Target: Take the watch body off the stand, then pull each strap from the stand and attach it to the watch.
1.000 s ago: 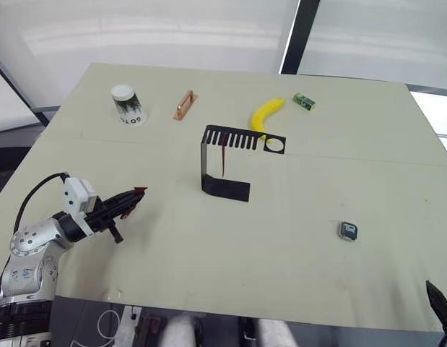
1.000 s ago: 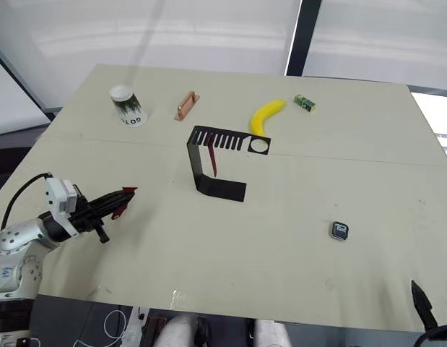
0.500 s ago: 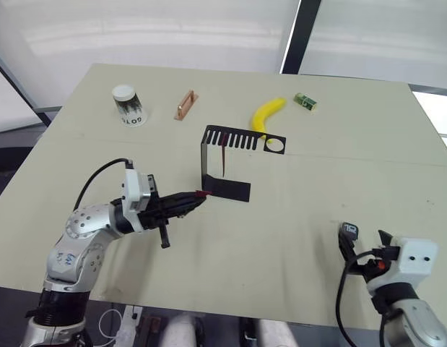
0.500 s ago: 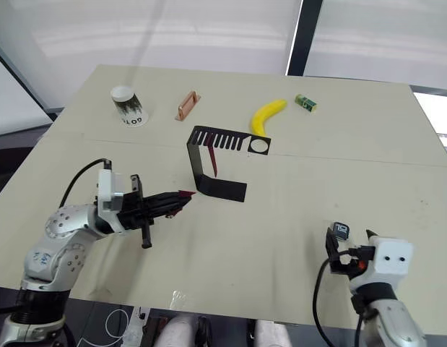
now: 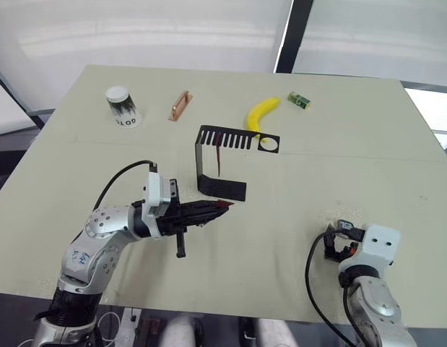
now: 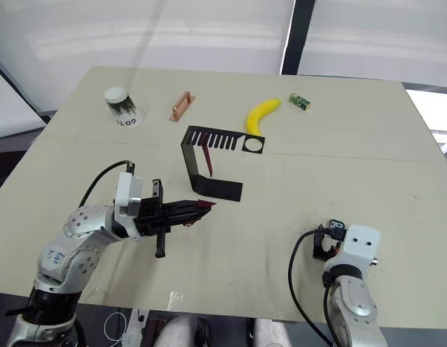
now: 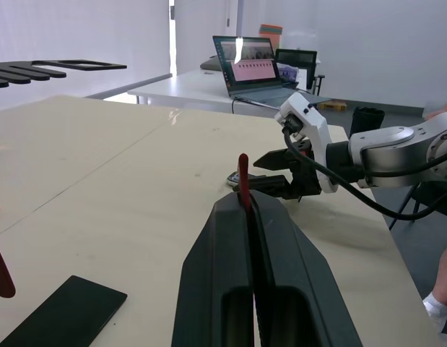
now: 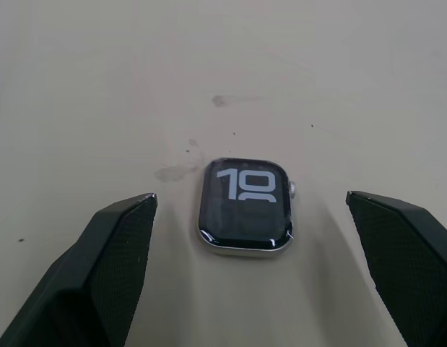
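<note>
The black stand (image 5: 222,189) stands mid-table with one maroon strap (image 5: 219,155) hanging from its slotted top arm. In front of the stand's base my left gripper (image 5: 217,207) is shut on the other maroon strap (image 7: 242,176), whose end sticks out past the fingertips. The watch body (image 8: 245,208) lies flat on the table at the near right, screen up with pale marks. My right gripper (image 8: 250,196) is open and low over it, one finger on each side, neither touching it.
At the back of the table (image 5: 396,166) are a white cup (image 5: 120,107), a copper-coloured bar (image 5: 180,105), a banana (image 5: 261,114) and a small green box (image 5: 300,100). My right arm (image 7: 396,148) reaches in from the table's near edge.
My left gripper has carried its strap rightwards, from the left edge to just before the stand's base. My right gripper has come into view and come down open over the watch body.
</note>
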Tool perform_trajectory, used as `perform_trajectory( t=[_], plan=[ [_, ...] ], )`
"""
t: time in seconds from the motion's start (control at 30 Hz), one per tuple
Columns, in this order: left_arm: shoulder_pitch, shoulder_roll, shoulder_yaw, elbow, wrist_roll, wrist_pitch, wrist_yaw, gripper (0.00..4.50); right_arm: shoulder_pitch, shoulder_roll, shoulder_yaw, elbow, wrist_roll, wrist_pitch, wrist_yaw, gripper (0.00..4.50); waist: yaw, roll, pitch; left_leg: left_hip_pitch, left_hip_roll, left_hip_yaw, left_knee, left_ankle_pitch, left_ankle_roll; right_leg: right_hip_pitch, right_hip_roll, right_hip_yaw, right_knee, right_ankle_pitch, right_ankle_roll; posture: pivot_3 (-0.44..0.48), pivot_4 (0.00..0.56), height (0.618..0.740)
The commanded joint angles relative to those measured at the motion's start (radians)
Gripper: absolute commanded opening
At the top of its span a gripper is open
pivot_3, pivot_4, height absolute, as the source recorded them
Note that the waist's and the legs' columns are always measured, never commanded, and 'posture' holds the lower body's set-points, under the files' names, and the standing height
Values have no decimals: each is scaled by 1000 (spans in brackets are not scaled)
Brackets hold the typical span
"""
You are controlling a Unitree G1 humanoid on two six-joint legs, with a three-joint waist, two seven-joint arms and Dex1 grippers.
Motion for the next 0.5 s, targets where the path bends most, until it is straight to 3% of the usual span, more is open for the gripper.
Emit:
perform_trajectory(
  t=[0.03,0.5],
  plan=[
    [-8,-1,2,-32,-12,-1,2,0,-25,20,-42,-16,21,17,-22,4447,-1,0,0,0,0,0,0,0,0,0,0,0,0,0,0,0,150,725],
    [-3,-13,-2,-41,-12,8,24,0,-44,10,-16,-35,51,104,2,4447,-2,0,0,0,0,0,0,0,0,0,0,0,1,0,0,0,150,725]
  ],
)
